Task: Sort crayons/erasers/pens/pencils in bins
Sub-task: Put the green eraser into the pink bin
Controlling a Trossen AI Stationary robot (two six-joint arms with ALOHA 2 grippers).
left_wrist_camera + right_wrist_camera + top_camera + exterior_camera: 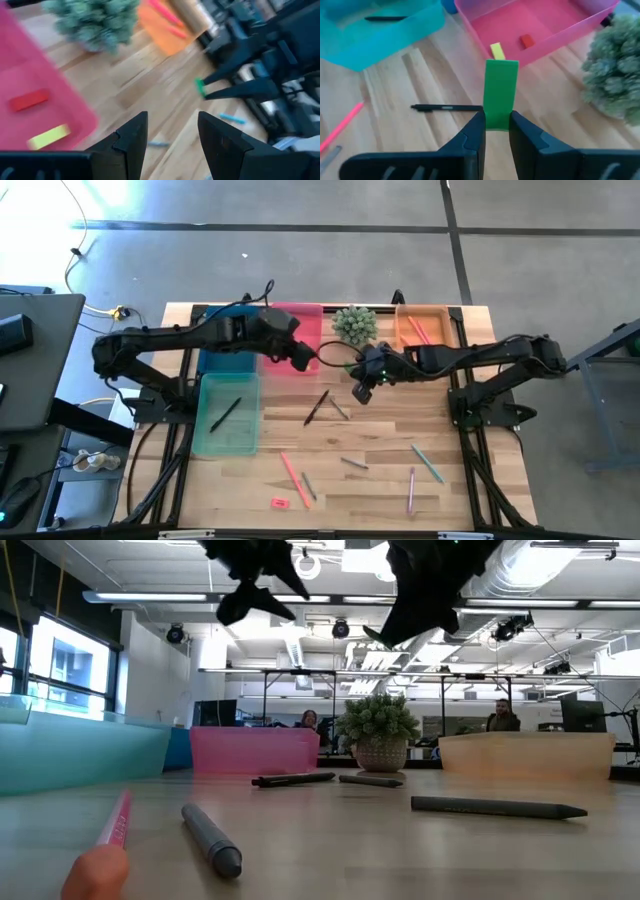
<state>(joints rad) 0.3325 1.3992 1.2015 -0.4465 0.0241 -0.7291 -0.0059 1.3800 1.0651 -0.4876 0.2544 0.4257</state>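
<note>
Pink bin [540, 25] holds a red eraser [526, 41] and a yellow eraser [496, 50]; right gripper [496, 131], raised just off the bin's near corner, pinches the green eraser [500, 92] by one end; left gripper [170, 132], above that corner, hangs parted and empty. Recommended: carry the block fully over the wall, lower, then let go.
</note>
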